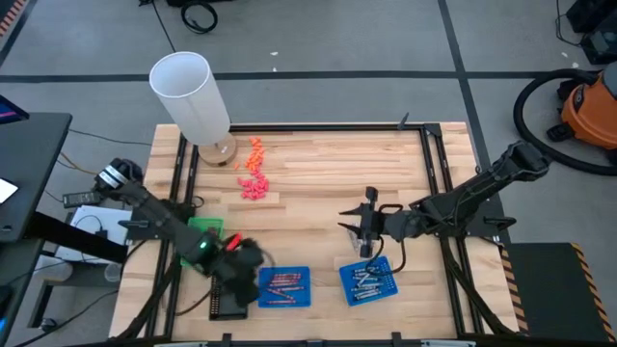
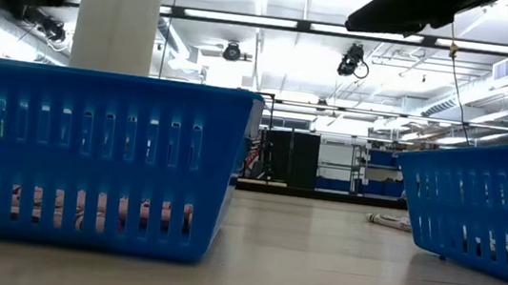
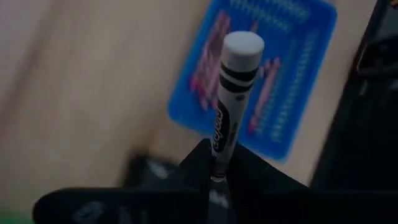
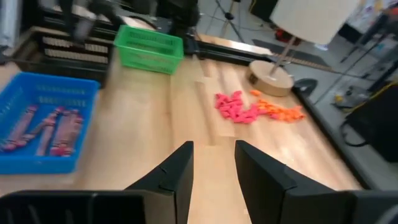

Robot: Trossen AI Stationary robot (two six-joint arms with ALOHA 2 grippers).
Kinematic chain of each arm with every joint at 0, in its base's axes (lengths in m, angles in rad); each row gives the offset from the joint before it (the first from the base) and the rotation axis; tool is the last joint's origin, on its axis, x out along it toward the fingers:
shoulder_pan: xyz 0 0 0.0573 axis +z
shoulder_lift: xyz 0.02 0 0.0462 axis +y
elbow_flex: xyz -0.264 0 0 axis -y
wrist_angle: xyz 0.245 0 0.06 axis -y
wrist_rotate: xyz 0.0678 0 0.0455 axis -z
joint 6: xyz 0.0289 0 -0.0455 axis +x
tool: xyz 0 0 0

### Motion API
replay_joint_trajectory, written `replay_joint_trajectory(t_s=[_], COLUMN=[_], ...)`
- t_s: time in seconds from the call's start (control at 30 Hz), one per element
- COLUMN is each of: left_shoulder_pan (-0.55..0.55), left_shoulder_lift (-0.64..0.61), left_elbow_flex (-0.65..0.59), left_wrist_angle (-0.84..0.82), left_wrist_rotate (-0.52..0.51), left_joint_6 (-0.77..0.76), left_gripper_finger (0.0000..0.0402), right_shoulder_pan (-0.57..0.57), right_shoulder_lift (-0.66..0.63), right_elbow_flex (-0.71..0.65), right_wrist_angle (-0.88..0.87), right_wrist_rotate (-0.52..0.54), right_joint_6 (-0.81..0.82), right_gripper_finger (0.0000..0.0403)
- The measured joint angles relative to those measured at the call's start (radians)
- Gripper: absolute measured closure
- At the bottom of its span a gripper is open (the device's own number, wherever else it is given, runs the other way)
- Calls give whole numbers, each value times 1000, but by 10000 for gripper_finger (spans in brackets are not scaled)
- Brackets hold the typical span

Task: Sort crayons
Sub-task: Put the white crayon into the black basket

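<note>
one grey crayon (image 3: 231, 99) stands pinched in the left tool (image 3: 217, 177), seemingly near its tip, so it could slip before reaching a tray (image 1: 283, 286); the right tool (image 4: 211, 163) gapes empty.

Two blue trays (image 1: 284, 287) (image 1: 368, 281), one green basket (image 1: 206, 229), one black tray (image 1: 228, 302), one lamp (image 1: 192, 96), two heaps of pink (image 1: 254, 186) and orange bits (image 1: 255, 151); the crayons in the trays are too small to count.

Table (image 1: 318, 173): pale wood planks, smooth, satin sheen. Blue baskets (image 1: 283, 287): slotted moulded plastic, slightly glossy. Green basket (image 4: 149, 46): same plastic. Crayon (image 3: 231, 93) in left gripper (image 3: 214, 177): paper-wrapped, matt grey, black bands. Lamp shade (image 1: 190, 94): white, matt; base (image 1: 218, 151) pale wood. Gripper fingers (image 4: 168, 180): matt black plastic.
</note>
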Motion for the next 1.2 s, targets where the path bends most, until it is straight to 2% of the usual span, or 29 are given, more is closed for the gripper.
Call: replay_joint_trajectory(t_s=[0.23, 0.33, 0.43, 0.6, 0.7, 0.97, 1.2], left_shoulder_pan=[-179, -208, -210, -203, -202, -202, -201], left_shoulder_lift=[15, 69, 125, 207, 231, 234, 232], left_elbow_flex=[0, 1, 1, 1, 1, 1, 18], left_wrist_angle=[-32, -49, -45, -46, -43, -38, -61], left_wrist_rotate=[-13, -11, 53, 177, 212, 231, 253], left_joint_6=[-434, -591, -702, -748, -760, -772, -756], left_gripper_finger=[351, 351, 350, 350, 350, 343, 305], right_shoulder_pan=[-83, -124, -164, -215, -229, -233, -230], right_shoulder_lift=[0, 0, 0, 1, 1, 1, 1], right_elbow_flex=[0, 0, 0, 0, 0, 0, 0], right_wrist_angle=[70, 119, 141, 170, 179, 177, 162], right_wrist_rotate=[-4, -58, -129, -205, -239, -256, -265], right_joint_6=[-109, -142, -158, -164, -164, -167, -159], right_gripper_finger=[274, 274, 274, 274, 274, 273, 273])
